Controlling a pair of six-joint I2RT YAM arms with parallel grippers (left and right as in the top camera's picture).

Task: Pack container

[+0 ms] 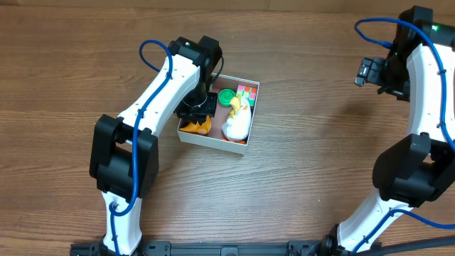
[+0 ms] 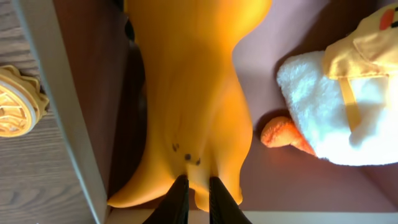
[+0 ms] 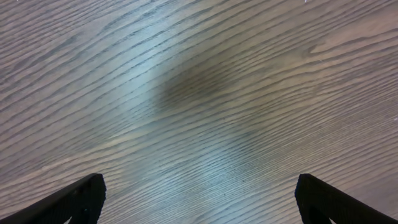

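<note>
The container (image 1: 214, 141) is a shallow white-walled square box at the table's middle, pinkish-brown inside (image 2: 292, 180). In it lie a white and yellow plush duck (image 1: 238, 122) (image 2: 339, 106), a green round toy (image 1: 227, 97), a colourful cube (image 1: 247, 92) and an orange rubbery toy (image 1: 195, 126) (image 2: 199, 93). My left gripper (image 1: 197, 108) (image 2: 198, 193) is down in the box's left corner, shut on the orange toy's thin edge. My right gripper (image 3: 199, 193) is open and empty over bare wood at the far right (image 1: 373, 75).
A small yellow ridged disc (image 2: 15, 109) lies on the table just outside the box's white wall (image 2: 68, 124), seen only in the left wrist view. Wood-grain table (image 1: 306, 178) all round.
</note>
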